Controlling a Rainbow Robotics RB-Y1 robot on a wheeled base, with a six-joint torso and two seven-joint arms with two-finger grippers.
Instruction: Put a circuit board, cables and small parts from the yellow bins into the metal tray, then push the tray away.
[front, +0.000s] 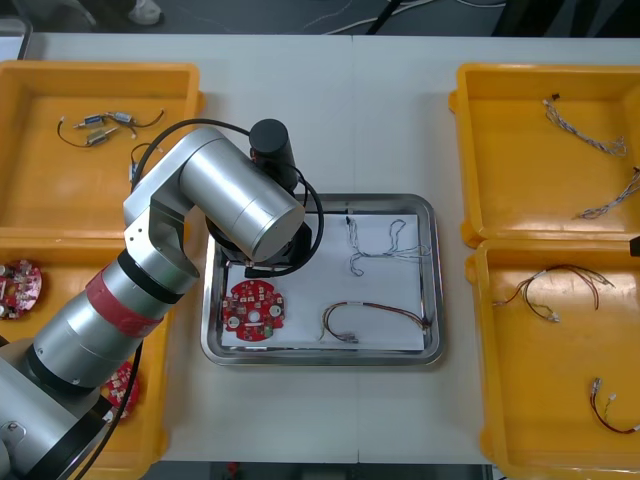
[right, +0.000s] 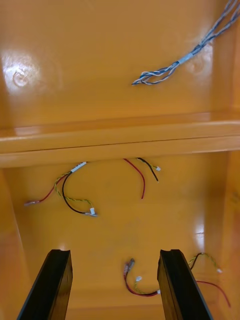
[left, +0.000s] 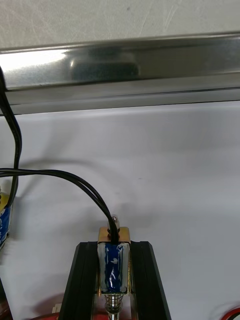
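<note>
My left arm (front: 240, 205) reaches over the metal tray (front: 432, 280), hiding its own gripper in the front view. In the left wrist view my left gripper (left: 114, 245) is shut on a small metal part (left: 114, 265) wrapped in blue, with a black cable (left: 65, 176) trailing from it, just above the tray's white inside. In the tray lie a round red circuit board (front: 252, 308), a twisted blue and white cable (front: 385, 245) and a red and yellow cable (front: 370, 318). My right gripper (right: 114, 255) hangs open over the near right bin (right: 120, 145).
The far left bin (front: 30, 190) holds small metal parts (front: 100, 127) with black cables; the near left bin has more red boards (front: 20, 285). The far right bin (front: 500, 200) holds blue and white cables (front: 590, 135), the near right one red and yellow cables (front: 555, 290).
</note>
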